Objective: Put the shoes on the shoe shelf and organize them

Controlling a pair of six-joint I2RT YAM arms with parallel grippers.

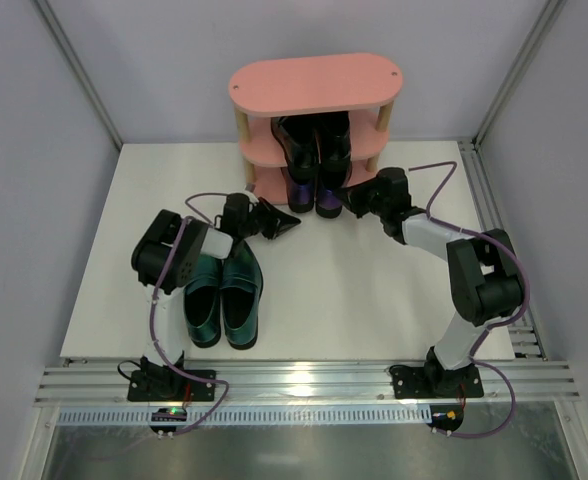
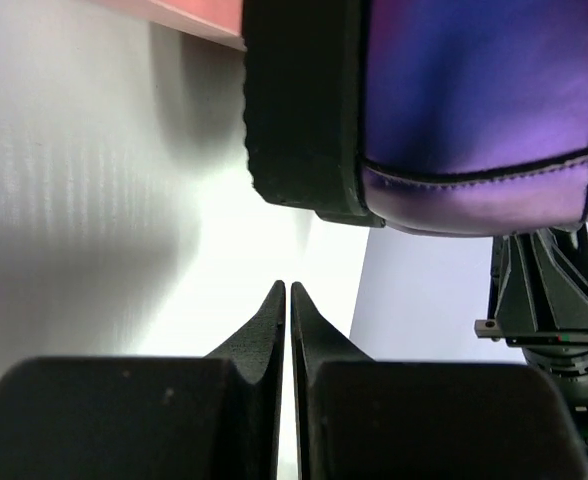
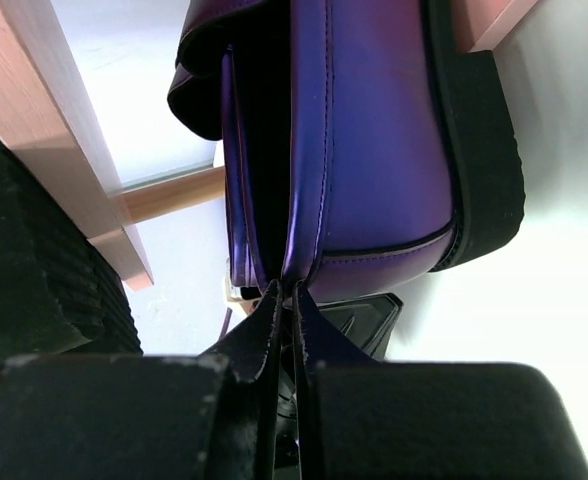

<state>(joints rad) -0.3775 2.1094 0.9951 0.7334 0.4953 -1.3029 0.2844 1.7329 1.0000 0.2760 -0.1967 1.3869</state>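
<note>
The pink shoe shelf [image 1: 314,82] stands at the back of the table. A black pair [image 1: 314,140] sits on its middle tier. The purple pair [image 1: 316,190] sits on the bottom tier, heels toward me. My right gripper [image 1: 349,198] is shut on the rear rim of the right purple shoe [image 3: 374,150], its tips [image 3: 285,292] pinching the collar. My left gripper [image 1: 286,226] is shut and empty on the table just in front of the left purple shoe's heel [image 2: 474,100]; its tips [image 2: 286,285] touch nothing. The teal pair [image 1: 222,298] lies by the left arm.
A wooden shelf post and pink board [image 3: 44,130] are close on the right gripper's left side. A dark ribbed sole [image 3: 34,270] sits next to it. The right gripper's body [image 2: 544,300] shows in the left wrist view. White walls enclose the table.
</note>
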